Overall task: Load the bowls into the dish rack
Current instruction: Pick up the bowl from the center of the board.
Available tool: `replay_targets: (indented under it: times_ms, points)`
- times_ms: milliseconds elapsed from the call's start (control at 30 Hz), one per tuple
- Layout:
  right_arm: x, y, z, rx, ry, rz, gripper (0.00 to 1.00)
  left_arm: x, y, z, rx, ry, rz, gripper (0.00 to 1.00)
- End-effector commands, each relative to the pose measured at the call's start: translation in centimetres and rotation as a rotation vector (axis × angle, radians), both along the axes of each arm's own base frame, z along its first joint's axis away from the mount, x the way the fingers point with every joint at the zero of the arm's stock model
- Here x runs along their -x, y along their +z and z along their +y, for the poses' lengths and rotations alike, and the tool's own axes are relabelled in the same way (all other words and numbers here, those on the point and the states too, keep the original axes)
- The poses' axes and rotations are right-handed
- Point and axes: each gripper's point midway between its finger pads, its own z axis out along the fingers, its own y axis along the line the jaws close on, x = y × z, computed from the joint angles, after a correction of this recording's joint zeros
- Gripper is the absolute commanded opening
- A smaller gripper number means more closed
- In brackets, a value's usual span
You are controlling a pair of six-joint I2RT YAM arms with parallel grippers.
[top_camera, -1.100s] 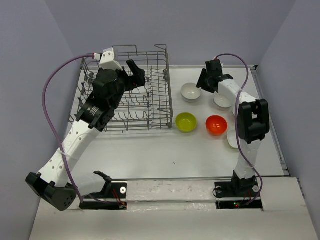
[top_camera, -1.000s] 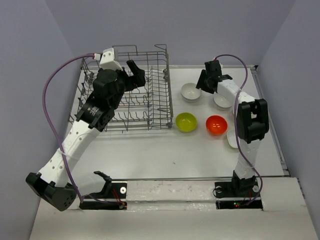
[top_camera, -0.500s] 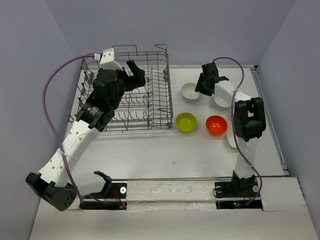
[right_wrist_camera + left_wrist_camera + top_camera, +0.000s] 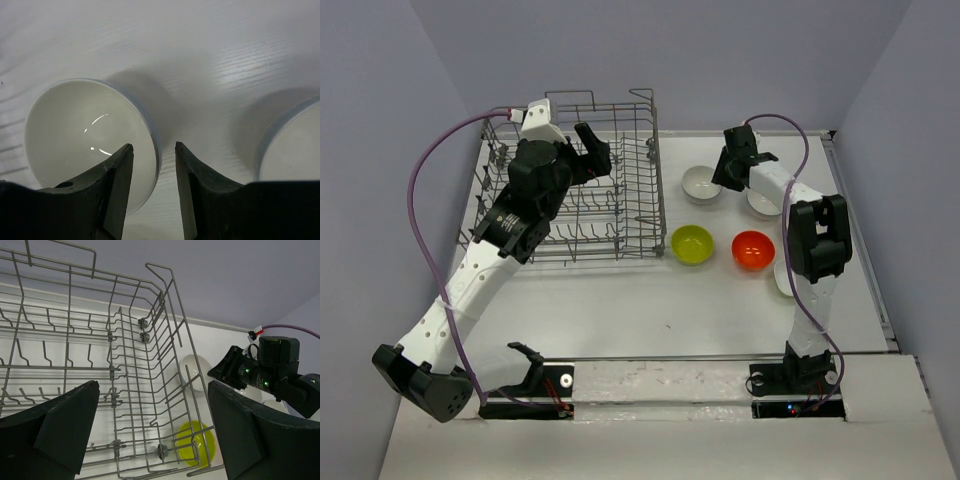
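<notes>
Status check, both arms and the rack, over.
Left gripper open, empty, above dish rack. Right gripper open, astride rim of white bowl, no grip yet. No bowl seen in rack. Close by, second white bowl, not touched.

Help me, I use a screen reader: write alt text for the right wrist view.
The right gripper straddles the rim of a round white bowl, one finger inside, one outside. A second white bowl sits apart at right.
</notes>
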Motion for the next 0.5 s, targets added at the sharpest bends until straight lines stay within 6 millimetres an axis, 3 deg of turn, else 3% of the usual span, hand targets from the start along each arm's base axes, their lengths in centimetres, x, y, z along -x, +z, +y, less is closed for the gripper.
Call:
replay_targets:
  times_ms: [0, 467]
  points:
    - [-0.4, -0.3, 0.3, 0.011, -0.001, -0.010, 0.45, 0.3, 1.3, 0.4, 0.015, 0.012, -0.045, 0.99]
    - [-0.3, -1.9, 0.3, 0.017, -0.001, 0.020, 0.35, 0.3, 1.0, 0.4, 0.010, 0.015, -0.041, 0.99]
